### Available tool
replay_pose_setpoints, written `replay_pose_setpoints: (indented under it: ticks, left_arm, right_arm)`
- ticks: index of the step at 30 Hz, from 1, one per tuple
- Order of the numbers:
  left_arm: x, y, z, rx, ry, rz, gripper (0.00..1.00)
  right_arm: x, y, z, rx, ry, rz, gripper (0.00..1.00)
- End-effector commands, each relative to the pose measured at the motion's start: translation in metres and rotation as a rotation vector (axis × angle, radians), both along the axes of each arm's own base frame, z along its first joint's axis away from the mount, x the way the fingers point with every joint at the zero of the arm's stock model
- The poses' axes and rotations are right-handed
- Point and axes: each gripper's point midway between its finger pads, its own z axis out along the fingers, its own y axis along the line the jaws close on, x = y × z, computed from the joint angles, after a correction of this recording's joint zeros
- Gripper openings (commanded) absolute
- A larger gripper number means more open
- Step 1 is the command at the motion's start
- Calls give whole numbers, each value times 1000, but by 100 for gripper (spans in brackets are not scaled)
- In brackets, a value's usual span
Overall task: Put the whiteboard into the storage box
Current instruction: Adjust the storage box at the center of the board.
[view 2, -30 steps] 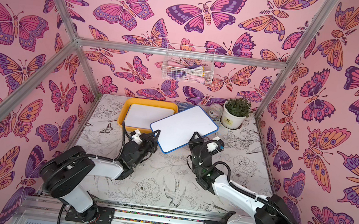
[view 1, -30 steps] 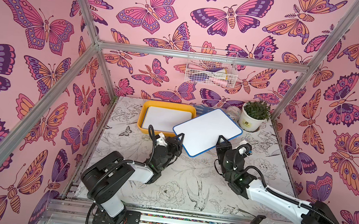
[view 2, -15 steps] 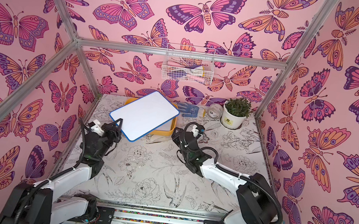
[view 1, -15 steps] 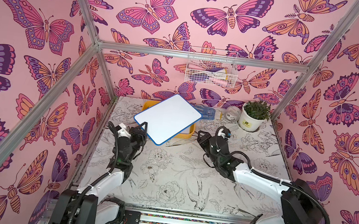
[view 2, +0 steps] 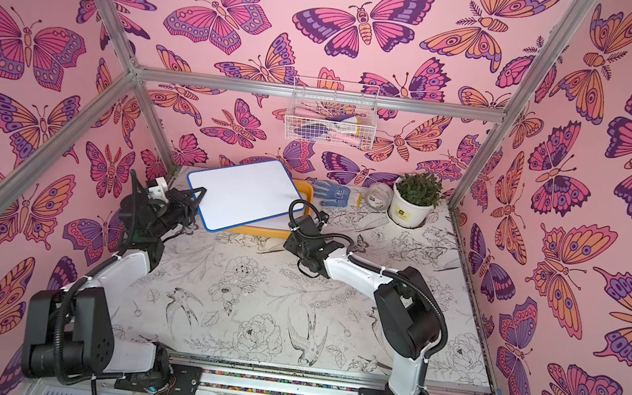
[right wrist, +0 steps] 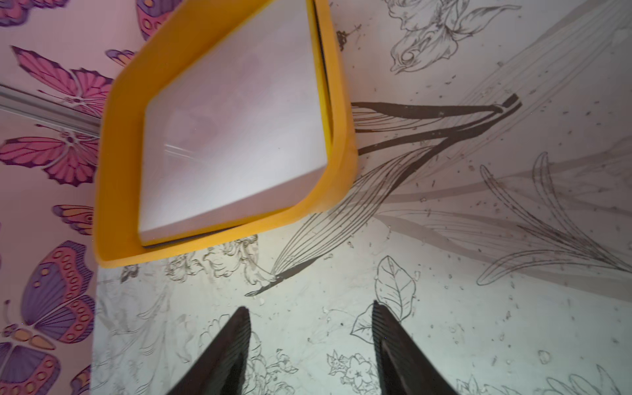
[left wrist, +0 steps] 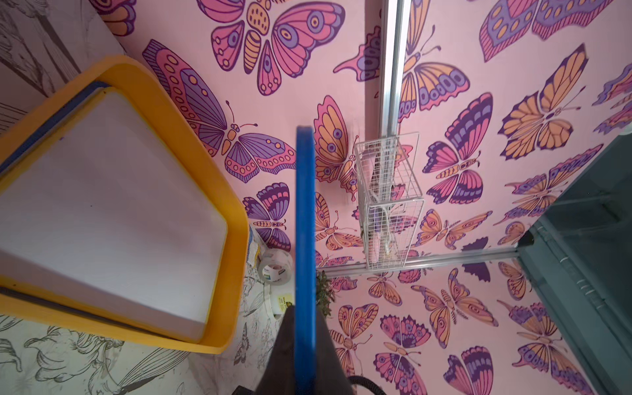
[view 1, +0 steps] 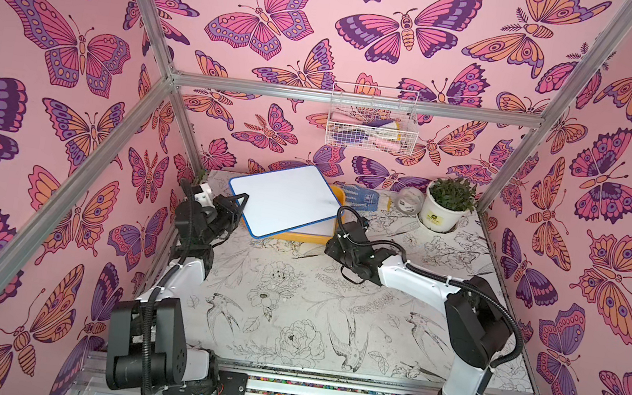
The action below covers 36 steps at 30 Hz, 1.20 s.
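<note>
Item: whiteboard (view 1: 284, 198), blue-framed, white face up, blank. Location: raised and tilted above the storage box (view 1: 300, 236), covering most of it in both top views (view 2: 243, 192) and overhanging its left and near rims; whether its far corner touches the rim cannot be told. Holder: left claw (view 1: 240, 200), pinching the board's near-left edge; the left wrist view shows the blue frame (left wrist: 305, 239) edge-on between the dark fingers (left wrist: 290, 342). Storage box: yellow-orange, rounded corners (left wrist: 236, 219), flat on the worktop (view 1: 290, 308) at its far edge, left of middle. Contents: a second whiteboard (right wrist: 232, 136), lying flat inside the rim (right wrist: 338, 113). Right claw (right wrist: 309, 307): spread, holding nothing, low over bare worktop just off the box's near-right corner. Other stock along the far edge, right of the box: glove (view 1: 360, 198), tape roll (view 1: 409, 199), potted plant (view 1: 445, 208) in the far-right corner. Back wall: wire basket (view 1: 371, 120) with assorted items.
</note>
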Motion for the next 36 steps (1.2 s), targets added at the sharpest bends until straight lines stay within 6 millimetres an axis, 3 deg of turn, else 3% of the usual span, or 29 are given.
replay_pose_setpoints:
  ticks: [1, 7, 18, 28, 36]
  left_arm:
    - [-5, -13, 24, 139, -80, -117, 0]
    - [3, -11, 20, 253, -53, -152, 0]
    - [30, 5, 20, 287, -58, -184, 0]
    - [44, 12, 15, 297, -28, -172, 0]
    - [52, 13, 2, 301, 1, -190, 0]
  right_arm:
    - [8, -11, 1, -58, 21, -53, 59]
    - [29, -15, -6, -84, 19, -84, 58]
    - [74, -18, -13, -230, -6, -18, 55]
    - [105, -11, -29, -323, 4, 102, 40]
    - [109, -7, -35, -396, -16, 234, 20]
